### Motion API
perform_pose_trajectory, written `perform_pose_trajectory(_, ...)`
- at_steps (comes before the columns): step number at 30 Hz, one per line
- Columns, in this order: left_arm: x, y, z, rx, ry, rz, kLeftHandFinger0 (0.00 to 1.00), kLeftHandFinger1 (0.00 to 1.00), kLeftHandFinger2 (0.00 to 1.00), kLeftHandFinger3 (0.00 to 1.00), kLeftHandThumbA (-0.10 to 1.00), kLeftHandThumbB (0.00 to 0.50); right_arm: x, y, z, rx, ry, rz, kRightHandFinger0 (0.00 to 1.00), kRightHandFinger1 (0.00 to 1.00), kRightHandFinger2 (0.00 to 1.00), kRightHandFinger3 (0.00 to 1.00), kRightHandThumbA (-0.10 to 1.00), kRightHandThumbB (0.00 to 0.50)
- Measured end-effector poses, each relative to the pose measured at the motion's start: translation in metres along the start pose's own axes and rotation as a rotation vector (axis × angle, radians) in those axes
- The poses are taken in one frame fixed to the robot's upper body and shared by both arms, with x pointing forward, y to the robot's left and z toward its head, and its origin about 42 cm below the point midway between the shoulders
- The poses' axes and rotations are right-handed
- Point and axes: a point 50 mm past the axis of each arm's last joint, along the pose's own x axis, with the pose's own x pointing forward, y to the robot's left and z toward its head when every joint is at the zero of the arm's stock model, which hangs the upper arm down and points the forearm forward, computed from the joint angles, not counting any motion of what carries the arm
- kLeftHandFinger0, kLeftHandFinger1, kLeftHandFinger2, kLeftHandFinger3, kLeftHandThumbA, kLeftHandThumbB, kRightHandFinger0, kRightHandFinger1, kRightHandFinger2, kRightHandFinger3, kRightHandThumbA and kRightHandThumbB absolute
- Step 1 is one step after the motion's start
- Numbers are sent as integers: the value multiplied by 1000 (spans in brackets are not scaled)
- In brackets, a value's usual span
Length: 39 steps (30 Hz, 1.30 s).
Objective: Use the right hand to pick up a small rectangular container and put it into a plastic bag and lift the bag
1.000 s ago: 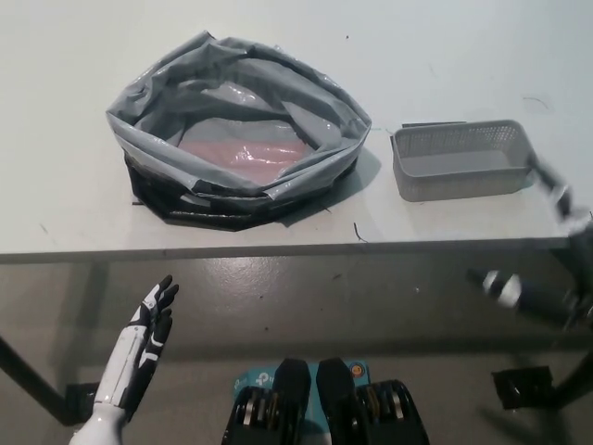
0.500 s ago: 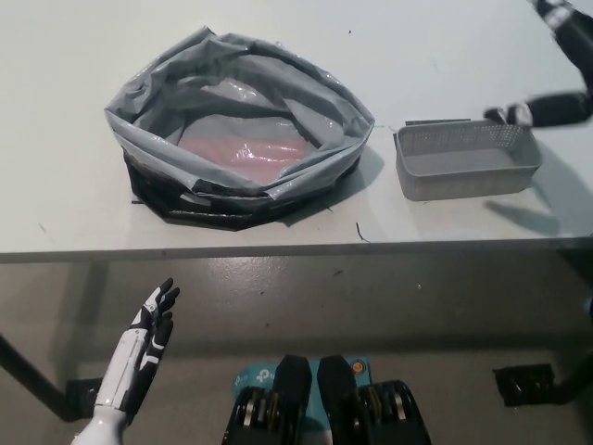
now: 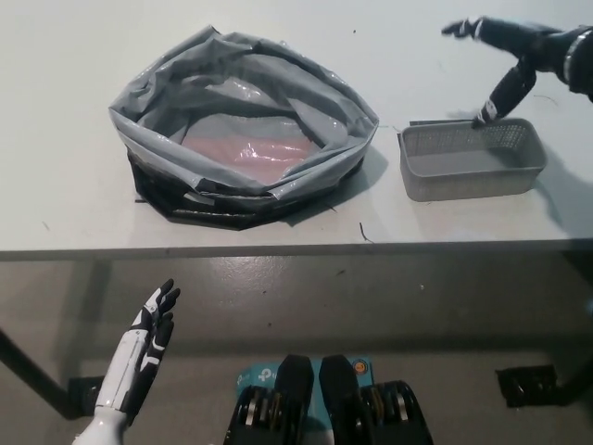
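Head view: my right hand point(image 3: 505, 57) is above the table top, holding nothing, its fingers spread apart; one fingertip points down at the far rim of the small rectangular container point(image 3: 471, 160), touching it or just above it, I cannot tell which; the container, a grey mesh basket, sits directly below and nearer than the hand, upright on the table; to the hand's left, just beside the container, stands the plastic bag point(image 3: 243, 139), grey, mouth wide, a pink surface visible inside; my left hand point(image 3: 144, 352) rests low beyond the table's near edge, well apart, fingers extended, empty.
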Motion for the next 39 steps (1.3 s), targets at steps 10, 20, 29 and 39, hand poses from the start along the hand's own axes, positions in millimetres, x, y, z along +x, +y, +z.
perform_pose_trajectory(10,0,0,1,2,-5,0,1000,1000,1000,1000,1000,252,12,2,16,-113,109,133,1000,1000,1000,1000,1000,500)
perform_pose_trajectory(20,0,0,1,4,-8,-1,1000,1000,1000,1000,1000,258,22,13,21,-165,151,194,1000,1000,1000,1000,1000,500)
perform_pose_trajectory(29,0,0,2,5,-10,-2,1000,1000,1000,1000,1000,257,39,31,22,-202,196,245,1000,1000,1000,1000,1000,500)
perform_pose_trajectory(39,0,0,2,6,-17,-4,1000,1000,1000,1000,1000,254,54,48,24,-193,218,280,1000,1000,1000,1000,1000,473)
